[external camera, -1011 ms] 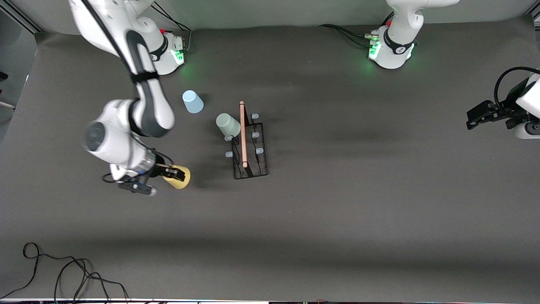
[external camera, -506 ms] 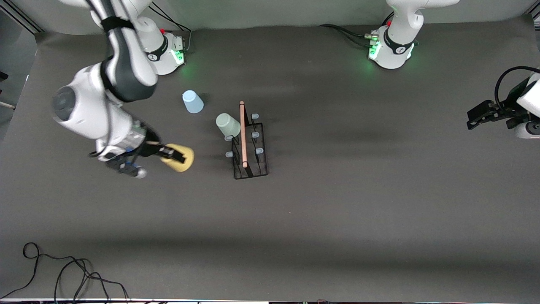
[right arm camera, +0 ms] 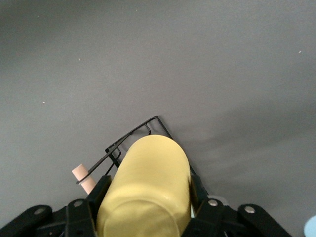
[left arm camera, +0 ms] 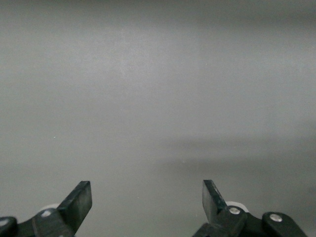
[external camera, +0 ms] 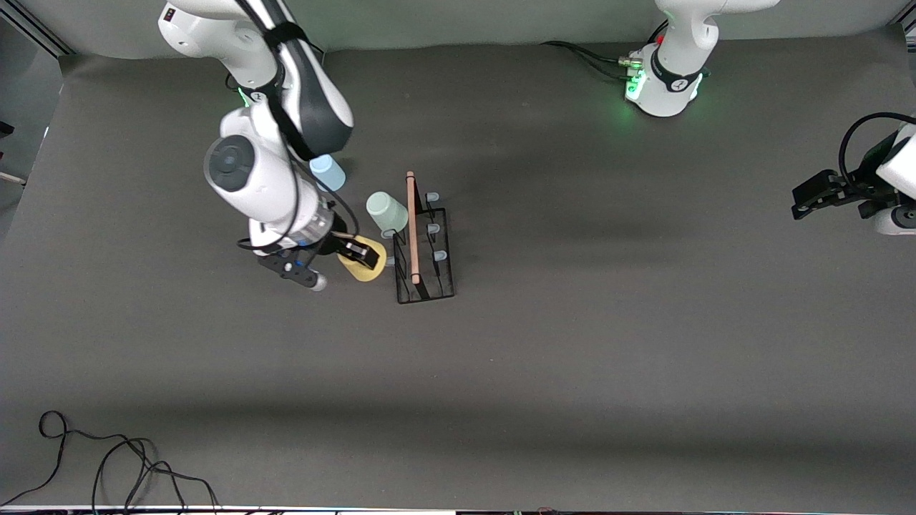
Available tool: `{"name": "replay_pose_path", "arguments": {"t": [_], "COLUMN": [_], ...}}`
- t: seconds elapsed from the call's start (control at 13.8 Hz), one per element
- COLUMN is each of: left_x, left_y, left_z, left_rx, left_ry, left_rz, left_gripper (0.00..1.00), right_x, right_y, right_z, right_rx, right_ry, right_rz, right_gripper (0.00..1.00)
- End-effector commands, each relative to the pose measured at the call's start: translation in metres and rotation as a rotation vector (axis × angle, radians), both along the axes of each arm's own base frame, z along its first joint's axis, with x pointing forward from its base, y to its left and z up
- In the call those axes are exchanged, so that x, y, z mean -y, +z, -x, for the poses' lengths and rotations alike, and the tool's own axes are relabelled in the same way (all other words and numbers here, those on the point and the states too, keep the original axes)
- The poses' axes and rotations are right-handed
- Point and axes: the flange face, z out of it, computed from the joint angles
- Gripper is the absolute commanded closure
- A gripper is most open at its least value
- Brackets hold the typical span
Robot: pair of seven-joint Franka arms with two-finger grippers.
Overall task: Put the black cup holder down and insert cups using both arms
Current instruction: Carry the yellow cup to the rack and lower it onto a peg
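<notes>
The black cup holder (external camera: 425,250) stands mid-table with its wooden rod handle (external camera: 411,225) on top. A pale grey-green cup (external camera: 386,211) hangs on one of its pegs, on the side toward the right arm's end. My right gripper (external camera: 356,254) is shut on the yellow cup (external camera: 366,267) and holds it right beside the rack, close to a peg. In the right wrist view the yellow cup (right arm camera: 145,190) sits between the fingers, with the rack (right arm camera: 131,143) just past it. The light blue cup (external camera: 328,172) stands upside down on the table. My left gripper (external camera: 812,199) is open and waits at the left arm's end.
The grey mat (external camera: 572,343) covers the table. Black cables (external camera: 107,458) lie at the corner nearest the front camera, toward the right arm's end. The left wrist view shows only bare mat (left arm camera: 158,98) past the gripper (left arm camera: 147,197).
My right arm has carried the yellow cup from the right arm's end of the table up and across to the rack's side. The left arm has not moved.
</notes>
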Motion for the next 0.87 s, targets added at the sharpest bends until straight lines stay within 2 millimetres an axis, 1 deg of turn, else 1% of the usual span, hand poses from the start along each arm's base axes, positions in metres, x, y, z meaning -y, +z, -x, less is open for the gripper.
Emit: {"name": "replay_pose_path", "arguments": {"t": [0.0, 0.14, 0.22, 0.36, 0.43, 0.51, 0.58, 0.65, 0.79], "left_x": [0.002, 0.001, 0.001, 0.002, 0.002, 0.002, 0.002, 0.002, 0.002], "left_y": [0.003, 0.002, 0.002, 0.002, 0.002, 0.002, 0.002, 0.001, 0.001], "left_z": [0.001, 0.002, 0.002, 0.002, 0.002, 0.002, 0.002, 0.001, 0.001], "left_rx": [-0.010, -0.011, -0.013, -0.013, -0.013, -0.013, -0.013, -0.015, -0.016], "left_ry": [-0.002, -0.003, -0.003, -0.005, -0.005, -0.005, -0.005, -0.005, -0.005], "left_rz": [-0.004, -0.004, -0.004, -0.004, -0.004, -0.004, -0.004, -0.004, -0.004], "left_gripper": [0.00, 0.00, 0.00, 0.00, 0.00, 0.00, 0.00, 0.00, 0.00], "right_x": [-0.021, -0.027, -0.035, -0.037, -0.044, -0.045, -0.043, -0.039, -0.031], "right_y": [-0.015, -0.024, -0.029, -0.041, -0.047, -0.051, -0.051, -0.048, -0.037], "right_z": [-0.003, -0.001, 0.004, 0.004, 0.007, 0.007, 0.006, 0.004, -0.001], "right_rx": [0.035, 0.043, 0.040, 0.042, 0.048, 0.046, 0.047, 0.046, 0.048], "right_ry": [-0.024, -0.017, -0.003, -0.003, -0.002, -0.001, 0.001, 0.004, 0.010], "right_rz": [0.046, 0.057, 0.063, 0.081, 0.088, 0.094, 0.096, 0.093, 0.087], "right_gripper": [1.00, 1.00, 1.00, 1.00, 1.00, 0.97, 0.13, 0.00, 0.00]}}
